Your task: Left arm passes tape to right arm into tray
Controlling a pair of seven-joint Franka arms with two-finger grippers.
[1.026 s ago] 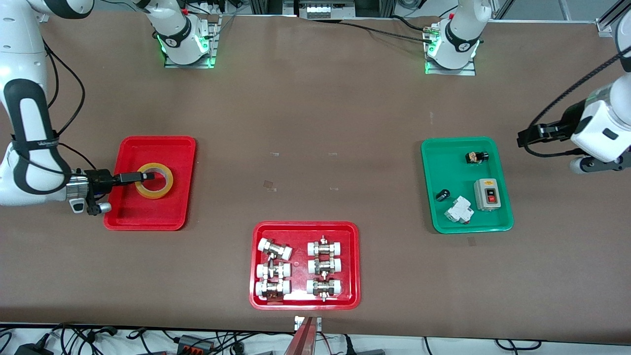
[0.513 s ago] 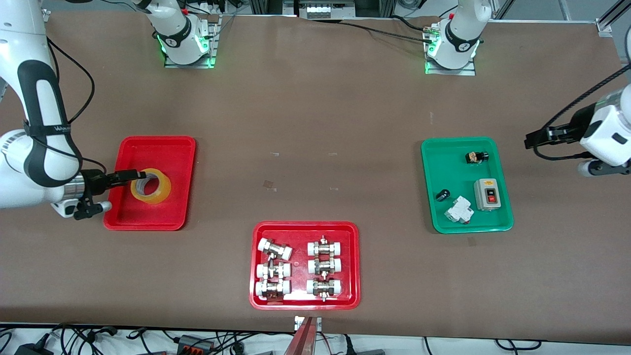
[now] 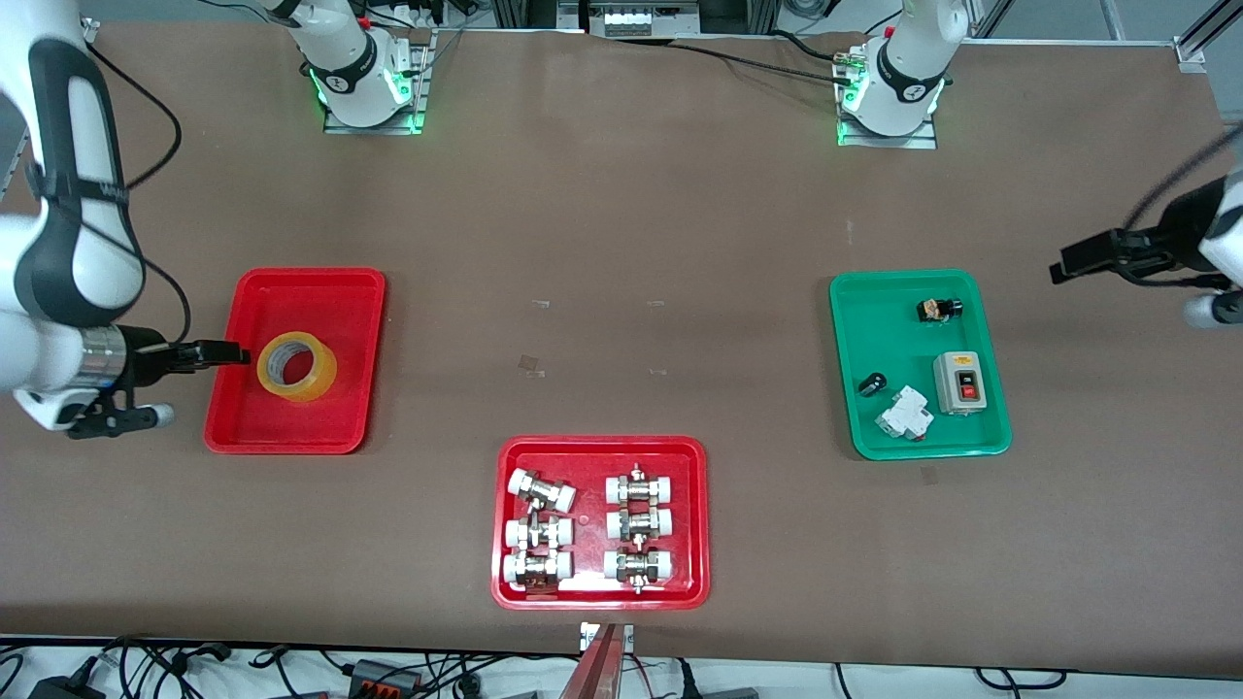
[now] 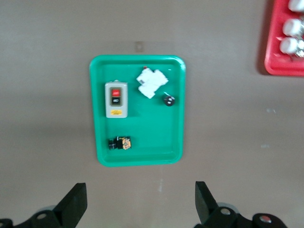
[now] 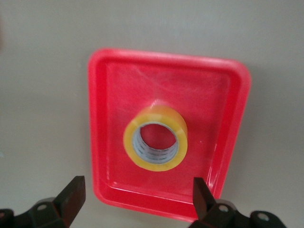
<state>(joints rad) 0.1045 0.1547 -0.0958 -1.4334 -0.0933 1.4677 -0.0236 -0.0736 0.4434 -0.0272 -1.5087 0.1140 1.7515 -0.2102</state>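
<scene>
The yellow tape roll [image 3: 297,366] lies flat in the plain red tray [image 3: 291,432] at the right arm's end of the table; it also shows in the right wrist view [image 5: 156,138], inside the tray [image 5: 232,137]. My right gripper [image 3: 233,353] is open and empty, over the tray's edge beside the tape, not touching it; in its wrist view [image 5: 137,199] the jaws stand wide apart. My left gripper [image 3: 1073,260] is open and empty, up over the bare table beside the green tray [image 3: 889,442]; its wrist view [image 4: 140,202] shows the jaws wide apart.
The green tray [image 4: 175,85] holds a grey switch box [image 3: 959,383], a white breaker [image 3: 904,414] and small black parts. A second red tray [image 3: 599,597] of white-capped metal fittings lies nearer the front camera, at mid-table.
My right gripper has risen and drawn back off the tape toward the table's end, leaving the roll in the red tray. My left gripper has drawn farther away from the green tray.
</scene>
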